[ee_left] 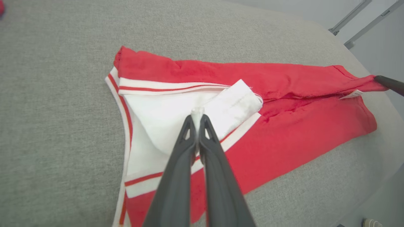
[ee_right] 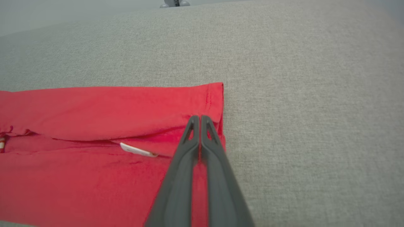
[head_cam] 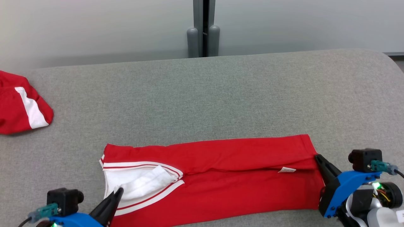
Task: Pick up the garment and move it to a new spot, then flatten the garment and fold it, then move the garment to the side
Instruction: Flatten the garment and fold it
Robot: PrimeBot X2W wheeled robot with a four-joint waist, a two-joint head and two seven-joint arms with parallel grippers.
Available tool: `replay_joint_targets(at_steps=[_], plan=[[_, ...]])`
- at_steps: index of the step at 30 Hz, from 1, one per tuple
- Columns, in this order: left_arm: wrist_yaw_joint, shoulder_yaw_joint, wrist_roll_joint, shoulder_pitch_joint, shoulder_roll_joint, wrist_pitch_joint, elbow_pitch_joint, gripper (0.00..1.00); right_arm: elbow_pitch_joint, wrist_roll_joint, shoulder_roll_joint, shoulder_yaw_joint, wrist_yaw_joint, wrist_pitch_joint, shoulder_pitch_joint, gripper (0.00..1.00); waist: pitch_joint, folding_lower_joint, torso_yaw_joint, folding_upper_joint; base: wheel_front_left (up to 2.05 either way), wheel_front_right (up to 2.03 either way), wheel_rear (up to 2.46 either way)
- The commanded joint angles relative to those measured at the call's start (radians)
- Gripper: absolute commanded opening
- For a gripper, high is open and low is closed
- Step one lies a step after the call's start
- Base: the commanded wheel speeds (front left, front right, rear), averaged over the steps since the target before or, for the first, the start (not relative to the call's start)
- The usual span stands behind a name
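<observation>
Crosswise, red garment (head_cam: 236, 189), ends inside left jaws and right jaws.

Left gripper (head_cam: 119, 190) low-left, fingers pinched together on garment (head_cam: 236, 189), angled up-right. Right gripper (head_cam: 317, 156) low-right, fingers pressed together, angled up-left.

a: where's the right gripper (ee_right: 199, 117)?
b: fingers pressed together, tips on the red garment's (ee_right: 94, 107) fold, by its hem.
a: and nearby?
b: a white label (ee_right: 137, 150) just left; grey cloth surface (ee_right: 300, 110) beyond.
</observation>
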Motion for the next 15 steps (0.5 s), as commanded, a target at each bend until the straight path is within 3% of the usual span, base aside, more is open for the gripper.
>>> replay_joint_targets(at_steps=[1,2,15], plan=[[0.000,0.008,0.000,0.015,-0.004,-0.021,0.013,0.49,-0.003,-0.008,0.005,-0.009,0.000,-0.013,0.023,0.64,-0.001,0.0002,0.002,0.0000,0.00,0.00,0.00],[0.004,0.016,-0.005,0.025,-0.012,-0.040,0.025,1.00,-0.004,-0.011,0.014,-0.018,0.000,-0.024,0.032,1.00,-0.002,0.0002,0.003,0.0000,0.00,0.00,0.00],[0.057,0.095,0.000,0.039,-0.113,-0.253,0.075,1.00,0.001,-0.047,0.082,-0.136,0.000,-0.135,0.092,1.00,-0.024,0.0002,0.020,0.0000,0.00,0.00,0.00]])
